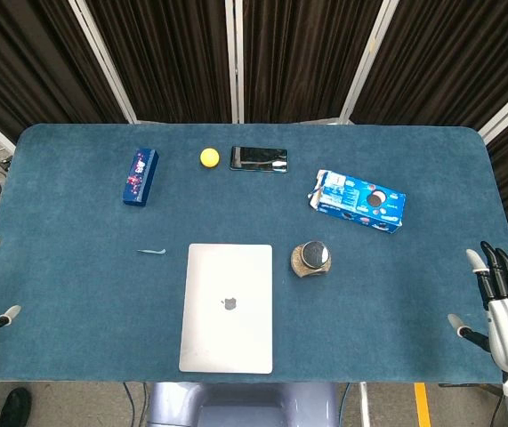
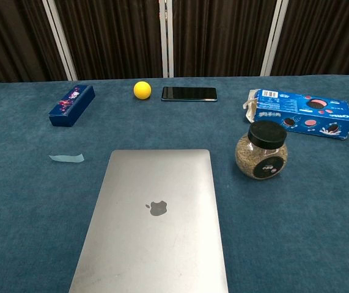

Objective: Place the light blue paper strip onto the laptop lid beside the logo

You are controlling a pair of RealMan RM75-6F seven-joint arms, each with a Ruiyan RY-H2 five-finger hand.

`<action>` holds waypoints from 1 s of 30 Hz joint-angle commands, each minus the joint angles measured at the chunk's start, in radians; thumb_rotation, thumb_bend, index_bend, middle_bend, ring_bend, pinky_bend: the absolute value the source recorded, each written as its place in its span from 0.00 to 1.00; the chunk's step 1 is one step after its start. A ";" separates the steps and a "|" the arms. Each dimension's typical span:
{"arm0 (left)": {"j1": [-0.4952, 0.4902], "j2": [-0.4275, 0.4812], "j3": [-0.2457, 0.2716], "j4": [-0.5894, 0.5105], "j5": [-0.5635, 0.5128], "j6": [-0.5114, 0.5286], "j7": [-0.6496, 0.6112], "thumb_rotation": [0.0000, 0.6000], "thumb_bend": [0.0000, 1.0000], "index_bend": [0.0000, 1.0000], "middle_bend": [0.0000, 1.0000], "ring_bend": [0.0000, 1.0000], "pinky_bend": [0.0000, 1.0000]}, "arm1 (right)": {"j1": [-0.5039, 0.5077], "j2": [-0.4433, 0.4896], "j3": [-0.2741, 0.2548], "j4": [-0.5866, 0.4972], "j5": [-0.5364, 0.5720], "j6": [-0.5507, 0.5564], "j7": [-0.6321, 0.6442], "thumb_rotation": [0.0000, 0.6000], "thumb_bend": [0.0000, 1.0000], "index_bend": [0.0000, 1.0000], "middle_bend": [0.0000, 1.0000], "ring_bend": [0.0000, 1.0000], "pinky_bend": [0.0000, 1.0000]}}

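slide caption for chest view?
Light blue paper strip lies on the table left of the closed laptop, untouched.

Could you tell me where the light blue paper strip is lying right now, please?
The light blue paper strip lies flat on the table, just left of the closed laptop and nearer the robot than the dark blue box.

box (image 1: 140,177): dark blue, 10 o'clock on the table (image 1: 76,294)
ball (image 1: 209,157): yellow, 11 o'clock
phone (image 1: 258,158): 12 o'clock, just beside ball
cookies (image 1: 360,201): blue pack, 2 o'clock
jar (image 1: 311,259): black lid, upright, centre-right
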 commanded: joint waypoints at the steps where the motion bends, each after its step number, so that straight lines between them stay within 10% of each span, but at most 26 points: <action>1: 0.000 -0.001 0.000 0.002 0.000 -0.001 0.000 1.00 0.00 0.00 0.00 0.00 0.00 | 0.001 0.000 0.000 -0.001 0.001 -0.001 0.000 1.00 0.00 0.05 0.00 0.00 0.00; 12: -0.047 -0.032 -0.012 0.037 -0.037 -0.090 0.002 1.00 0.00 0.00 0.00 0.00 0.00 | 0.005 0.004 0.003 -0.013 0.010 -0.010 0.012 1.00 0.00 0.05 0.00 0.00 0.00; 21: -0.236 -0.160 -0.083 0.198 -0.152 -0.372 -0.032 1.00 0.00 0.01 0.00 0.00 0.00 | 0.022 -0.016 0.010 0.002 0.038 -0.044 -0.024 1.00 0.00 0.06 0.00 0.00 0.00; 30: -0.443 -0.352 -0.143 0.426 -0.218 -0.593 0.019 1.00 0.16 0.33 0.00 0.00 0.00 | 0.037 -0.030 0.030 0.019 0.090 -0.070 -0.048 1.00 0.00 0.07 0.00 0.00 0.00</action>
